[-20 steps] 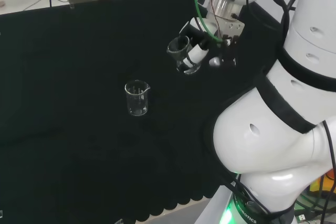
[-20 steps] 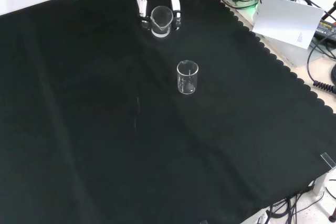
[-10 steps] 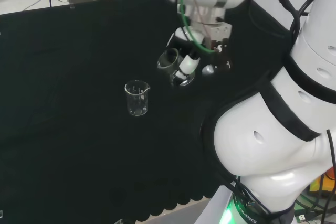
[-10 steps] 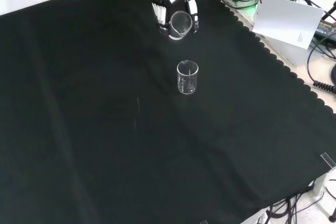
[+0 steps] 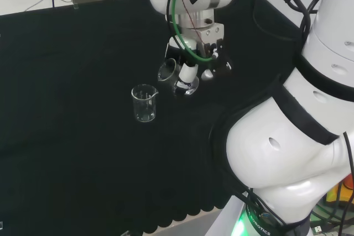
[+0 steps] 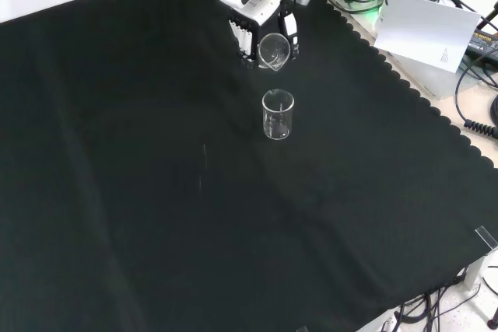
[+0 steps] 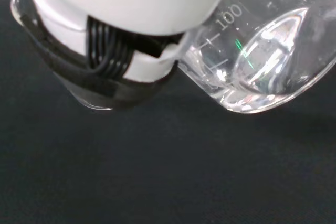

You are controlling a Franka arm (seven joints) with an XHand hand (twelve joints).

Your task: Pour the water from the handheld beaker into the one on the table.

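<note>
Wide bare cloth (image 6: pixel 140 192) left of and below the table beaker (image 6: pixel 278 115) in front view, scalloped edge well right. Hand (image 6: pixel 257 17) curled round tilted beaker (image 6: pixel 274 50), just above table beaker, apart from it.

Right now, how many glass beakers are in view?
2. One beaker stands upright on the black cloth. The other, the handheld beaker, is tilted in the hand, just beyond the standing one in the front view. None appears hidden.
</note>
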